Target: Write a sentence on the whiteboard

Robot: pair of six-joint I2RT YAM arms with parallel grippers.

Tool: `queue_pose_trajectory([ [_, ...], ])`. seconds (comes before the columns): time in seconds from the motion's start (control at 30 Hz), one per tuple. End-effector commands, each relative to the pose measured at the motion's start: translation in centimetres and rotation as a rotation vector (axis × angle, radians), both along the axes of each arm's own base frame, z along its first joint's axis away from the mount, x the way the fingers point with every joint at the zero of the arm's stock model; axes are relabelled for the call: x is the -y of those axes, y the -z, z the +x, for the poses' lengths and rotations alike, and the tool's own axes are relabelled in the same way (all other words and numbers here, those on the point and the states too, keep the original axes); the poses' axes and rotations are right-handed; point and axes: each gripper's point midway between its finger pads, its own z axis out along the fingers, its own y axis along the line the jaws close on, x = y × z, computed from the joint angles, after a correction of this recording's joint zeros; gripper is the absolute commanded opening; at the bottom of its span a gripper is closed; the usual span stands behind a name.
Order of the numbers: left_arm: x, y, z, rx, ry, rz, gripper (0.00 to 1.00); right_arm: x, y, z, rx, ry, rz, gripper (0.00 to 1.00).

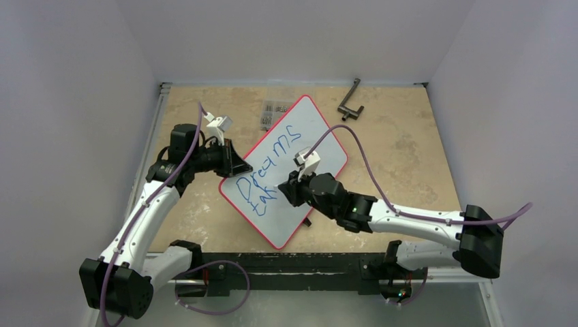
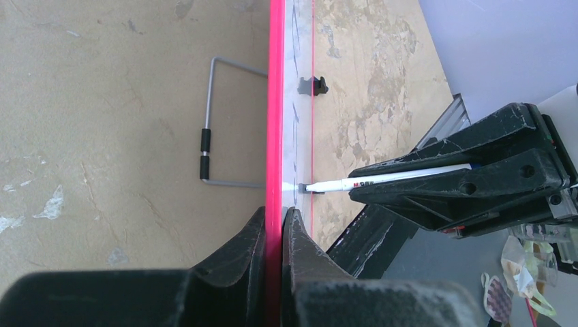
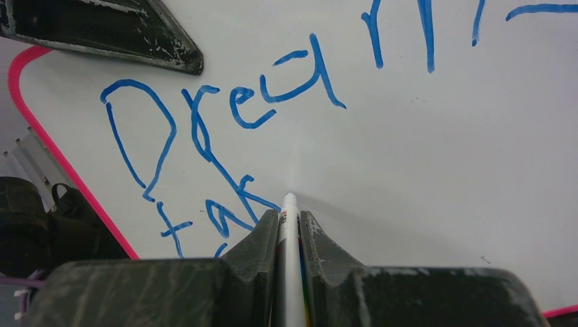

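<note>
**First speaker:** What is the overhead view giving?

**Second speaker:** The whiteboard [image 1: 283, 228] is sitting diagonally on the mottled beige table [image 1: 395, 150], between the two arms. It is a flat white rectangle with rounded corners and a thin red rim. The sentence [image 1: 269, 160] is running across it in blue, wobbly handwriting. A dark, bent metal crank [image 1: 351, 103] is resting near the far edge, well apart from the board.

**First speaker:** And what are the wrist cameras adding?

**Second speaker:** The left wrist view is looking along the board edge-on. There the left fingers [image 2: 276, 214], matte black and scuffed, are clenching the glossy red rim [image 2: 275, 102] between them. It is also showing a thin grey wire loop [image 2: 211, 102] with two black sleeves, beneath the board and unseen from above.

**First speaker:** And the right one?

**Second speaker:** The right fingers [image 3: 290, 216] are grasping a slim white marker [image 3: 290, 201], its tip touching the smooth surface. "Dreams" is reading clearly, and a second line is beginning "ta", with its later strokes partly hidden behind the fingers.
</note>
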Motion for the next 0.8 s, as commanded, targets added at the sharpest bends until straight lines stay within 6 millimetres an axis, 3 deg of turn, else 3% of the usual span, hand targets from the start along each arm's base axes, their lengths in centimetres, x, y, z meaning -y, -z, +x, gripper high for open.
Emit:
queue_pose_trajectory([
  [0.0,-1.5,1.4,1.0,0.079,-0.023,0.125,0.00,-1.0,-4.0,0.6,0.063,-0.018,0.101,0.00],
  [0.33,-1.5,1.4,1.0,0.077,-0.024,0.127,0.00,-1.1,-3.1,1.3,0.051,-0.014,0.092,0.00],
  [0.77,-1.5,1.5,1.1,0.074,-0.025,0.128,0.00,0.9,-1.9,3.4,0.052,0.037,0.049,0.00],
])
